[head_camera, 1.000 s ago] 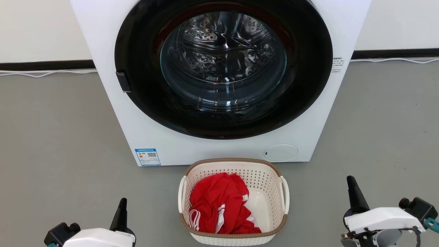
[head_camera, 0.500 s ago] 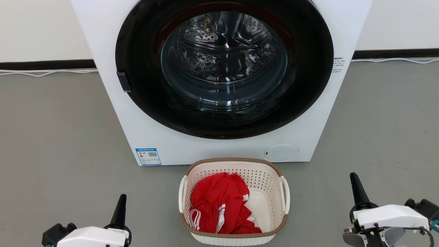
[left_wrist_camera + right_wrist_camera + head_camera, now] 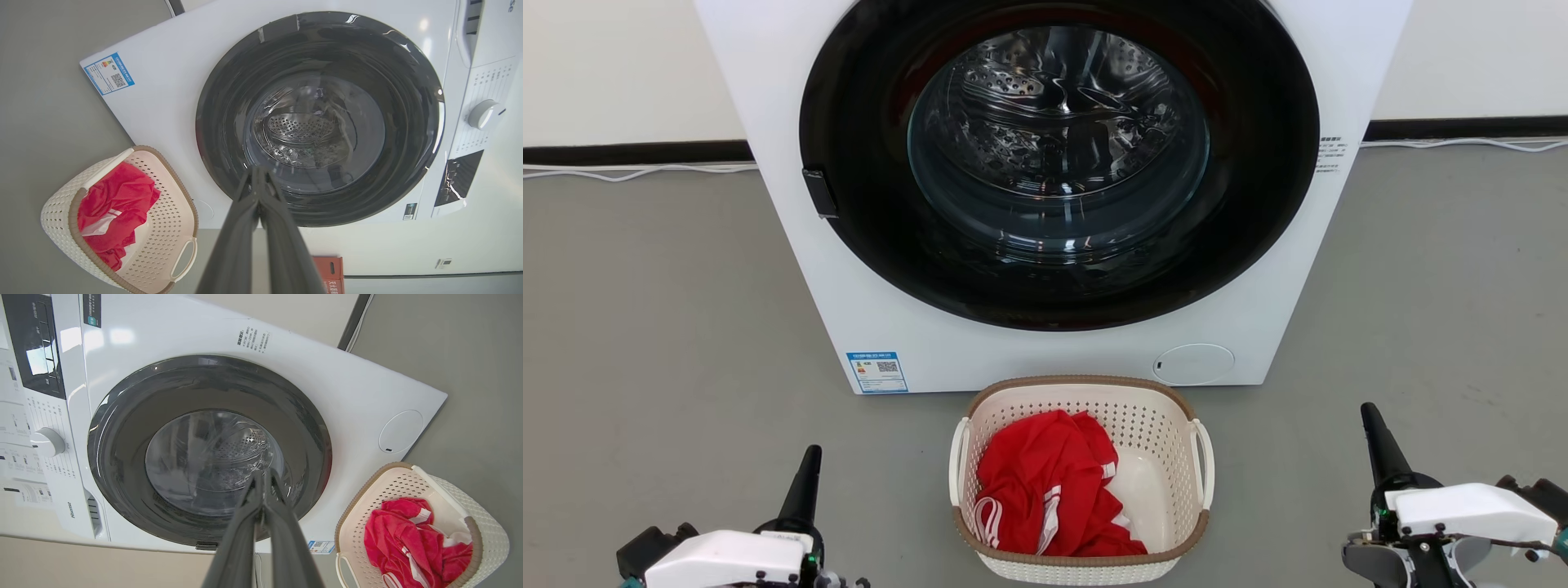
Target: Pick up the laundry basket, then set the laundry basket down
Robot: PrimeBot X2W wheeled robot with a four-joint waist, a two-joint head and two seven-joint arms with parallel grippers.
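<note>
The cream-white perforated laundry basket point(image 3: 1160, 441) with its brown rim stands on the grey floor just in front of the washing machine, a red garment point(image 3: 1045, 486) inside it. It also appears at the lower left of the left wrist view as the laundry basket point(image 3: 163, 228), and at the lower right of the right wrist view as the laundry basket point(image 3: 486, 522). My left gripper point(image 3: 809, 457) is shut, well to the basket's left, holding nothing. My right gripper point(image 3: 1370, 415) is shut, well to the basket's right. Both wrist views show the fingers pressed together at the tips, left gripper point(image 3: 258, 173) and right gripper point(image 3: 263, 475).
The white washing machine point(image 3: 1258, 327) with its shut dark round door point(image 3: 1058, 155) stands right behind the basket. Grey floor point(image 3: 670, 327) spreads on both sides. White cables point(image 3: 637, 173) run along the back wall. A red-orange crate point(image 3: 329, 271) sits by the wall.
Both arms have risen a little and drifted slightly outward, the left toward the left edge and the right toward the right edge. The basket has stayed put.
</note>
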